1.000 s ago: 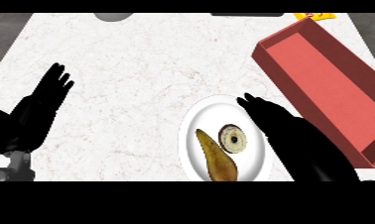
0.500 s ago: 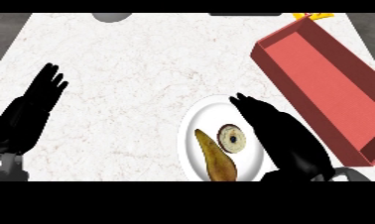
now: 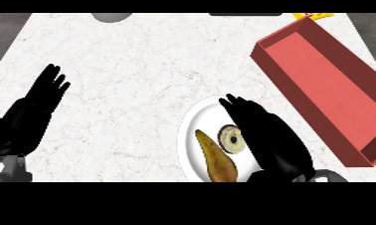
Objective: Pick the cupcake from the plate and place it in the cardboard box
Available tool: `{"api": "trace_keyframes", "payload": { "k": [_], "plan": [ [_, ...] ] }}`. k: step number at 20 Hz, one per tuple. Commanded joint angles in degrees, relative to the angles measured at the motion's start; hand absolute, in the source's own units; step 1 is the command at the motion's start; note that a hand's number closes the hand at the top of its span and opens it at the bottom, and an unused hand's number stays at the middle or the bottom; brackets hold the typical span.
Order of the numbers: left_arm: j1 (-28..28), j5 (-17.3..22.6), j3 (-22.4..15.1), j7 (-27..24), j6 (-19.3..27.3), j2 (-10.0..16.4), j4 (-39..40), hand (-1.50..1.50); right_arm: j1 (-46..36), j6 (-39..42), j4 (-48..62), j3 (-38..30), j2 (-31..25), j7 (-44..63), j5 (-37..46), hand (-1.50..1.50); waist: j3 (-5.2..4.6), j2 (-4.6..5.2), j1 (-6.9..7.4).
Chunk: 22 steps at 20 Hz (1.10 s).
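Cupcake [image 3: 233,139] sits on the white plate [image 3: 191,129], near the plate's middle, upright as far as can be told, seen top-down. A long yellow-brown fruit [image 3: 215,162] lies just beside it on the plate, to its left and toward the lower edge.

Right hand [image 3: 270,139] lies over the right part of the plate, its fingers [image 3: 238,107] stretched out and released, grasping nothing. Its inner edge is at or just beside the cupcake's right side; contact cannot be told. Left hand [image 3: 31,114] rests open at the left edge of the surface [image 3: 147,59], fingers up.

Cardboard box [image 3: 323,74], red-sided and open-topped, stands at an angle to the right of the plate, apart from it.

Judgement: pick not yet made.

Risks from here:
- Fingers closing from the right only could push the cupcake left into the fruit, or tip it.
- Fruit so near leaves little room for the thumb; it may get nudged or caught in the grasp.
- Hand hides much of the cupcake's right side, so alignment is hard to judge.
- Box's near wall is tall and slanted; a low carry could clip it.
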Motion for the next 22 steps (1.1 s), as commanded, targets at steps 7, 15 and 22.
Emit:
{"api": "trace_keyframes", "payload": {
  "k": [7, 15, 22],
  "plan": [
    [-0.7, -0.7, 2.8, -0.4, -3.8, -1.3, 2.5, 0.0, -3.7, 5.7, 7.4, 1.0, 9.7, 4.8, 6.4, -1.5, -0.02, 0.05, 0.01],
    [1.9, -2.6, 3.8, 1.1, -4.6, -2.9, -0.5, 0.0, -0.5, 6.0, 10.6, -0.3, 11.9, 1.3, 12.2, -1.5, -0.01, 0.02, 0.1],
    [2.1, -5.4, 3.3, 2.7, -3.6, -5.4, -3.6, 0.0, 1.7, 7.7, 14.3, -3.4, 10.8, -5.5, 15.6, -1.5, 0.01, 0.01, 0.04]
  ]
}}
